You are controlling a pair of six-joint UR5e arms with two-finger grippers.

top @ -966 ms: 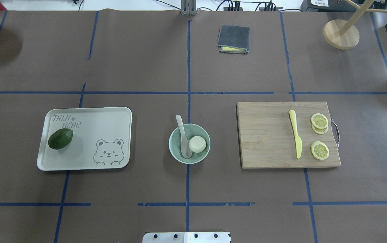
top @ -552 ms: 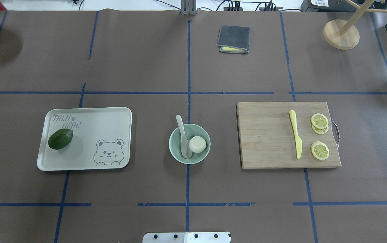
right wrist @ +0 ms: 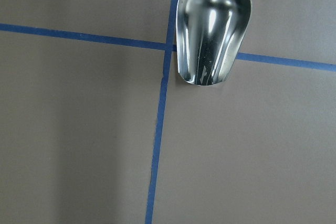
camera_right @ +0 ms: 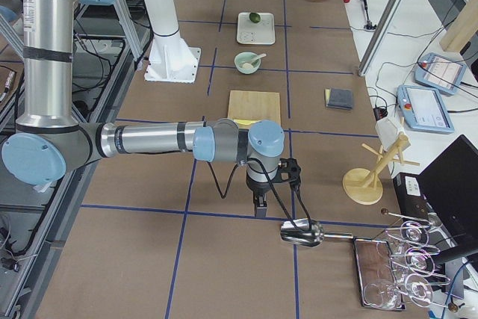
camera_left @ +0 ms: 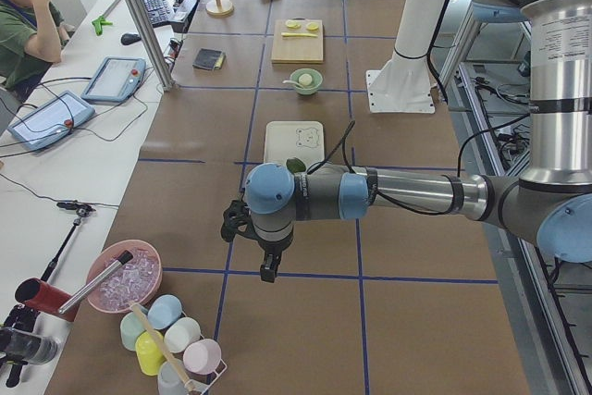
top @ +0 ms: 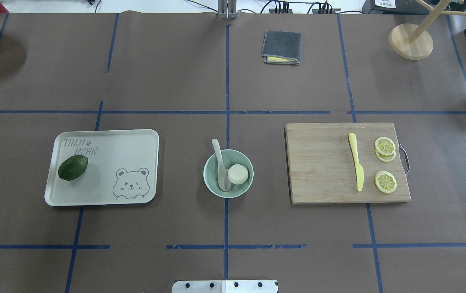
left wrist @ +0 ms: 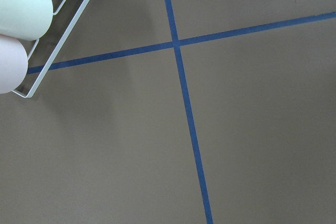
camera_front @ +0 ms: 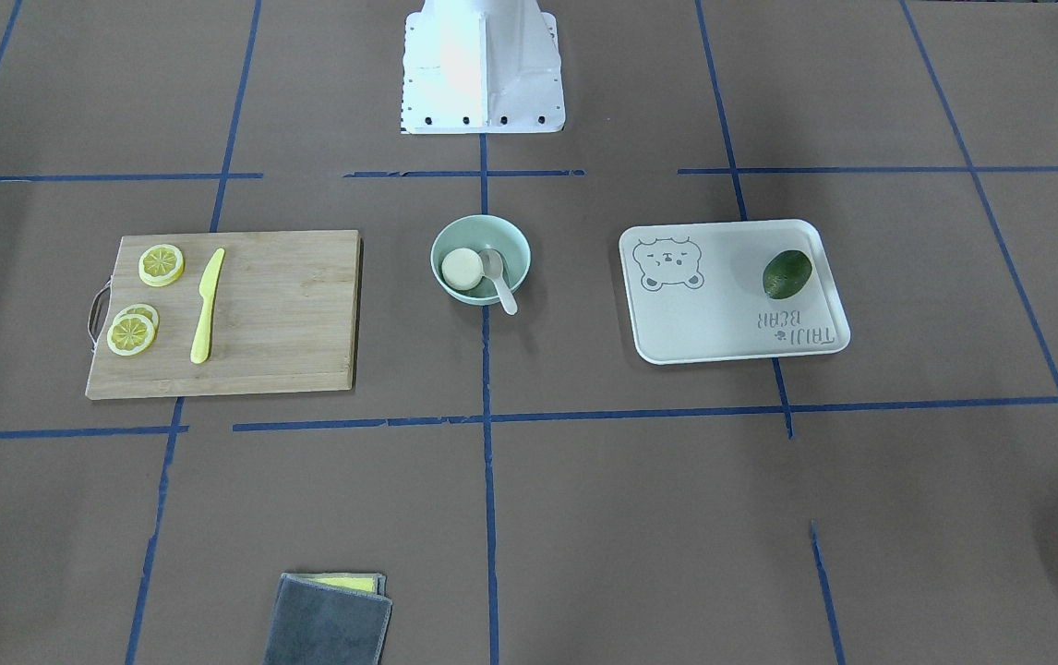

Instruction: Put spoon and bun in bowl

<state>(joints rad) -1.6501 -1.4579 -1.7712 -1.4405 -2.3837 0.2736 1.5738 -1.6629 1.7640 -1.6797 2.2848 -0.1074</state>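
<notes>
Mint-green bowl (top: 246, 185), off-white spoon (top: 219, 163)

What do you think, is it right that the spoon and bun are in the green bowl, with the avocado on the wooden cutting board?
Not quite. The spoon and bun are in the bowl, but the avocado lies on the white bear tray, not the cutting board, as the overhead view shows.
</notes>
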